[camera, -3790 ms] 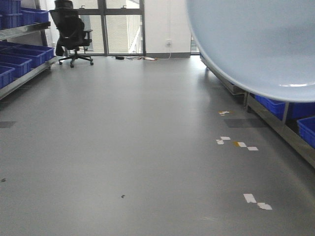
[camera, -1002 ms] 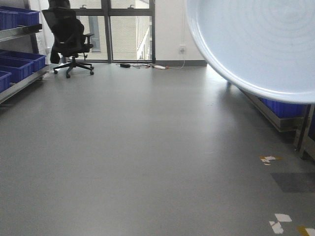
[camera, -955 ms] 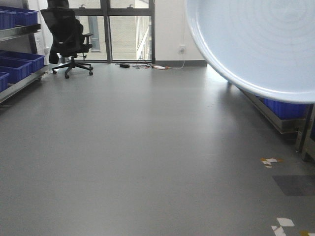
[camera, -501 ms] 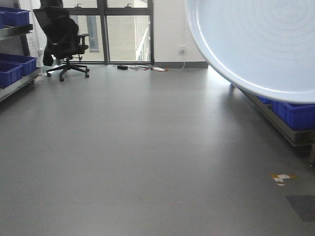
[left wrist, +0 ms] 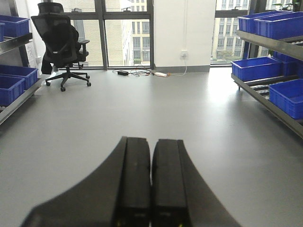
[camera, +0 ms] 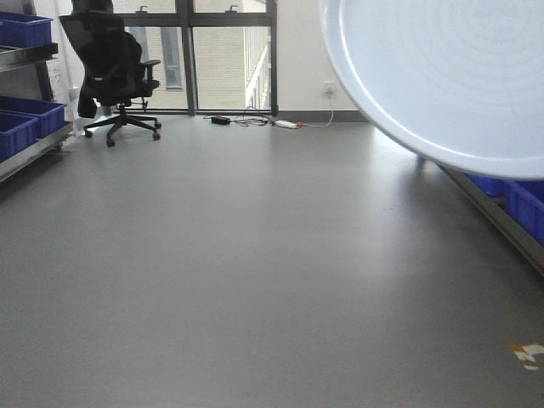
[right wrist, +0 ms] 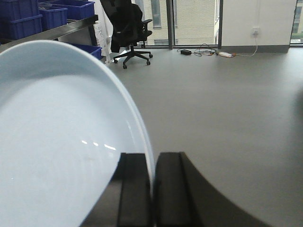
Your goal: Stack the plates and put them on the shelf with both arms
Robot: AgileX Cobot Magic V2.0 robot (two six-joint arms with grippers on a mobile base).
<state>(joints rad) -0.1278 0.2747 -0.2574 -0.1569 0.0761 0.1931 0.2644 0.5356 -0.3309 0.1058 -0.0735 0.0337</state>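
Observation:
A large pale blue-white plate (camera: 450, 76) fills the upper right of the front view, held up on edge above the floor. The right wrist view shows the same plate (right wrist: 57, 142) from its glossy inner side, with my right gripper (right wrist: 152, 163) shut on its rim, one finger on each face. Whether a second plate lies stacked against it I cannot tell. My left gripper (left wrist: 151, 146) is shut with nothing between its fingers and points out over bare grey floor. The shelf as a target is not distinguishable from the racks at the sides.
Metal racks with blue bins line the left wall (camera: 25, 127) and the right wall (left wrist: 279, 90). A black office chair (camera: 110, 68) stands by the far windows, with cables (camera: 263, 121) on the floor. A tape mark (camera: 527, 350) lies at lower right.
The room view has slid: the chair and cables moved slightly right, the floor tape marks dropped toward the lower right corner. The plate stays in the same place in the view.

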